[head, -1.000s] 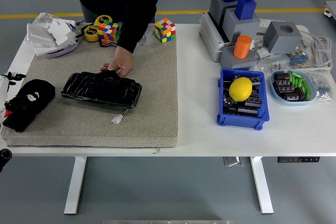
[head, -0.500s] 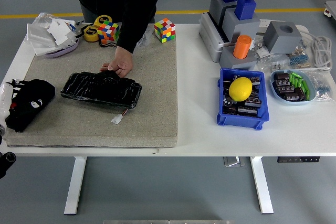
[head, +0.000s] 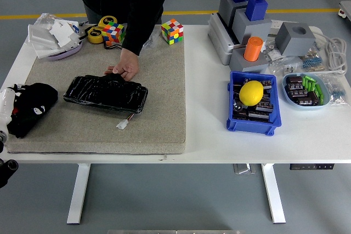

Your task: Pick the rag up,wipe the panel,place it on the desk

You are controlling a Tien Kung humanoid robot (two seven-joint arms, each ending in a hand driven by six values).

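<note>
Head view: left robot hand [head: 6, 102] at desk's left edge, touching the black rag [head: 32, 107]; finger state unclear. Person's hand [head: 126, 69] steadies the panel [head: 106, 92]. Risk: poor grip drags rag off the mat [head: 159, 119].

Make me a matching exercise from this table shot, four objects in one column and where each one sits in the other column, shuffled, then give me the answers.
Things:
1. black rag
2. black panel
3. yellow ball
4. orange cylinder

Places:
A. in the blue bin
B. on the grey block fixture at the far right
C. at the left edge of the felt mat
D. mid-mat, under the person's hand

Pairs: 1-C, 2-D, 3-A, 4-B
</note>
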